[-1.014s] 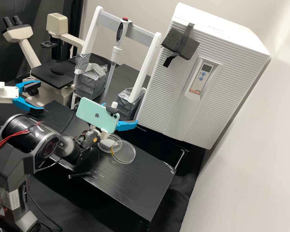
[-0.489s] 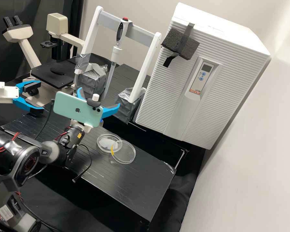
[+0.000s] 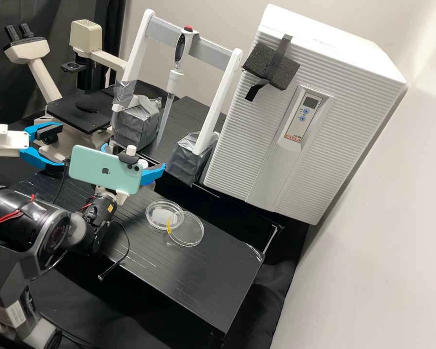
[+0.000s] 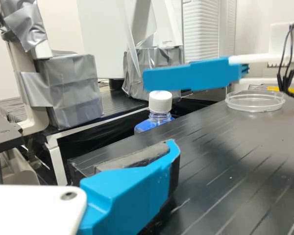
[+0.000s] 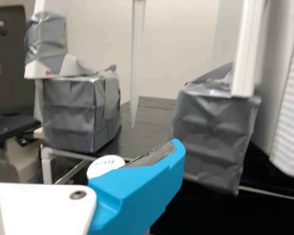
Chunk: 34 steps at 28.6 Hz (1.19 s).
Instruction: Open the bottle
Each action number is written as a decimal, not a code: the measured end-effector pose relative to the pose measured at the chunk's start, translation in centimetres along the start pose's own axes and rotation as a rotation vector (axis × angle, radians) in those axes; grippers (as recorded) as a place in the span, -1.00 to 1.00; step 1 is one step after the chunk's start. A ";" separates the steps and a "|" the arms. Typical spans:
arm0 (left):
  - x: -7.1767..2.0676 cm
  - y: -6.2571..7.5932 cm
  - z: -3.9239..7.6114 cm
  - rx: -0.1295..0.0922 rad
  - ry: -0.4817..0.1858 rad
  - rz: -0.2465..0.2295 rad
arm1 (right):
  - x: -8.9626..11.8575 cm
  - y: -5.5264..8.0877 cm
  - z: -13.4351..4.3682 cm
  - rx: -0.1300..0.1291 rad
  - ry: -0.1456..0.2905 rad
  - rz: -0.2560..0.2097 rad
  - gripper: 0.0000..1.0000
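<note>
Obs. The bottle (image 4: 158, 115) stands upright in the low gap behind the raised black platform (image 4: 235, 161), between the platform's back edge and the taped blocks (image 4: 71, 85). Only the neck, a bit of blue label and the white cap (image 4: 160, 100) clear the platform edge. Long axis vertical, cap on.

Right gripper (image 3: 133, 160): spread wide, nothing held. It hangs over the platform's back edge, by the gap. From the left wrist view one of its fingers (image 4: 191, 76) lies level, just above cap height. Whether it sits directly over the cap or somewhat behind it, I cannot tell. In the right wrist view the cap (image 5: 105, 166) peeks out just past that arm's own finger, lower than it.

Left gripper (image 3: 53, 144): also spread wide and empty, well off to the side, facing across the platform toward the bottle.

Two petri dishes (image 3: 184, 231) lie on the platform, apart from all this.

Judgement: the right arm is plainly the nearer. The cap lies close below its fingers, so the coming move looks like a short drop onto a vertical axis. The left arm would have to cross the platform corner to steady the body. Risk: the low-set bottle leaves little body exposed to grip.
</note>
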 end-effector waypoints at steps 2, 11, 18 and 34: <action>0.00 0.0 0.0 0.002 0.000 0.000 | -0.1 -0.5 0.2 0.001 -0.008 -0.018 1.00; 0.00 0.0 0.0 0.006 0.000 0.000 | 0.3 -1.5 0.7 -0.044 -0.048 -0.041 1.00; 0.11 0.2 -0.1 0.010 -0.001 0.005 | 1.1 -1.7 0.3 -0.078 -0.045 -0.034 -1.00; 0.11 0.2 -0.1 0.010 -0.001 0.005 | 2.0 -2.6 0.6 -0.095 -0.060 -0.062 -1.00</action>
